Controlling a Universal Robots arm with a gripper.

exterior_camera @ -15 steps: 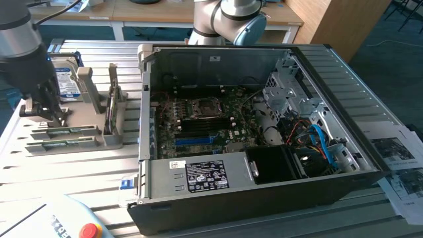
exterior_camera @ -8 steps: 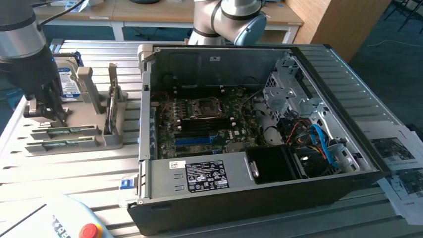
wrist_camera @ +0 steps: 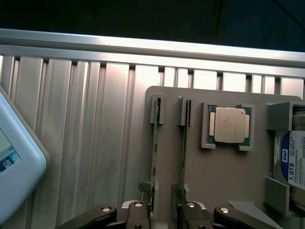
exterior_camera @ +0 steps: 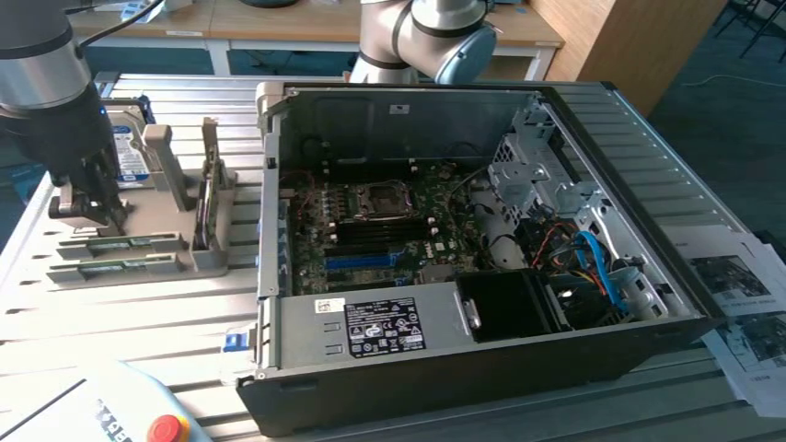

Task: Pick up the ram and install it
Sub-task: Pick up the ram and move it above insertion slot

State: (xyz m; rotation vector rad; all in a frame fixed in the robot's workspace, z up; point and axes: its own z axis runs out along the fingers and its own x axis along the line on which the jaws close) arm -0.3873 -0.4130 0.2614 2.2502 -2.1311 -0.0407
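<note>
Green and thin, the ram (wrist_camera: 154, 157) stands on edge in a slot of the grey holder (wrist_camera: 224, 191). A second strip (wrist_camera: 184, 157) stands in the slot beside it, nearer the CPU (wrist_camera: 228, 125) and the drive (wrist_camera: 291, 162). The holder lies on the ribbed metal desk (wrist_camera: 86, 143), at the exterior view's left of the open case (exterior_camera: 491, 368).

The gripper (wrist_camera: 164, 213) hangs over one end of the two strips, jaws apart and nothing in them. The ram seems to lie in the gap between the fingers, while the second strip runs up to one finger (under it or just beside it, I cannot tell). In the exterior view the gripper (exterior_camera: 92, 212) stands low over the holder.

The step in hand looks like the pick-up, at the approach: nothing is lifted, and the blue slot (exterior_camera: 363, 261) in the case looks bare. A grasp from here would call for the jaws centred on the ram alone, clear of its neighbour, and a straight pull out of its slot
</note>
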